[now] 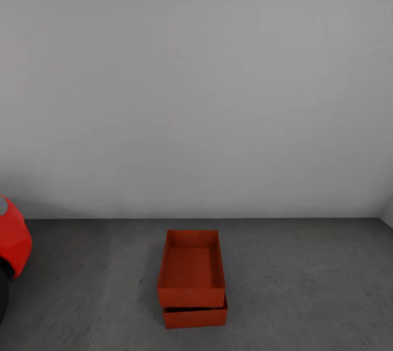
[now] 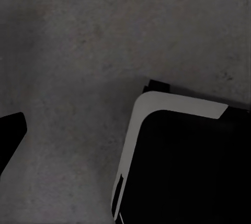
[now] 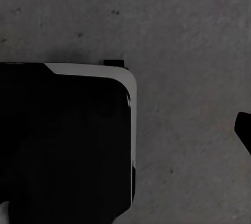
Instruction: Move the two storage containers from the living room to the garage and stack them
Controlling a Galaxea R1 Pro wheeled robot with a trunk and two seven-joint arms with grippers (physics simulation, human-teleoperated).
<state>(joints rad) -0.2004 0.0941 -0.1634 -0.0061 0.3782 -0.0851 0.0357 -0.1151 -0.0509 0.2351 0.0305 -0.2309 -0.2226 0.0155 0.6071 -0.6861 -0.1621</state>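
Storage containers, both of them, sit stacked on the garage floor ahead of me: the upper container rests on the lower container, both red-orange and open at the top. The upper one is not square over the lower; it is shifted slightly toward the wall and toward the car side, so a strip of the lower one's front face and one corner show beneath it. The stack stands on rough dark grey concrete, near the plain white-grey wall but apart from it.

Off to the left of the stack, well apart from it, the red car pokes in with a rounded body panel and a dark tyre under it. Bare concrete lies between the car and the stack, and between the stack and me.

My left wrist camera looks down on grey concrete and a black, white-edged part of my own base; a dark tip shows at the frame's edge. My right wrist camera shows the same sort of black, white-edged body over concrete, with a dark tip at its edge. Whether my fingers on either hand are spread or pressed together, I cannot tell.
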